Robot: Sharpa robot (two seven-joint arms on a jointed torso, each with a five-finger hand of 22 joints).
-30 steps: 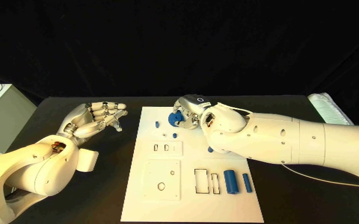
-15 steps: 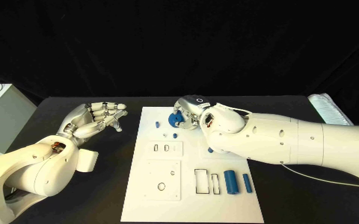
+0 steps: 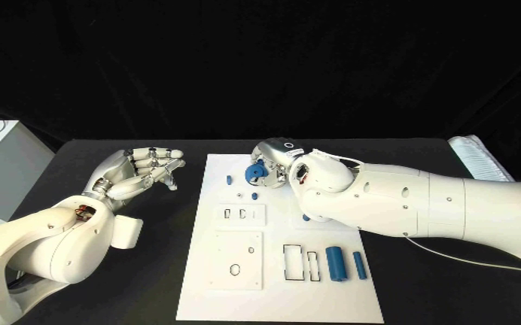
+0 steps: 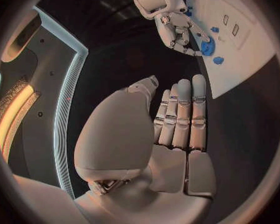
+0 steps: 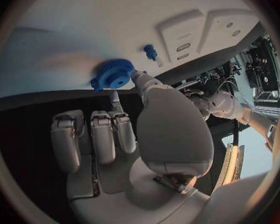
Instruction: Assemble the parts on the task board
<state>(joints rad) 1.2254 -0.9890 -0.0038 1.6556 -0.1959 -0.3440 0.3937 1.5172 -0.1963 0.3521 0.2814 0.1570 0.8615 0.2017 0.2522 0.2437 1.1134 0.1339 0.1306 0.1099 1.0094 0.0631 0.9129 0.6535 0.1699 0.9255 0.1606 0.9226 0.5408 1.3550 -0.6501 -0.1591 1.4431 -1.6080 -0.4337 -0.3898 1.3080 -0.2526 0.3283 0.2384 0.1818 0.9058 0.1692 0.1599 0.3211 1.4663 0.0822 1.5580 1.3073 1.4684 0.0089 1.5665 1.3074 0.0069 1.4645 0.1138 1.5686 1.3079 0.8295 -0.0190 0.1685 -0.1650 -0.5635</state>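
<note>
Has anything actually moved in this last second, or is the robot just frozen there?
Almost frozen. The right hand keeps its fingers on the round blue toothed gear at the far end of the white task board, with no clear shift. The left hand stays open beside the board, and the two blue cylinders have not moved.

The right hand (image 3: 280, 161) covers part of the gear (image 3: 255, 173); the right arm hides part of the board (image 3: 280, 295).

The round blue toothed gear (image 3: 255, 172) in the silver right hand (image 3: 278, 161), just above the middle of the head view, has hardly moved since a second ago. The white right arm (image 3: 402, 203) has slid slightly toward the left.
</note>
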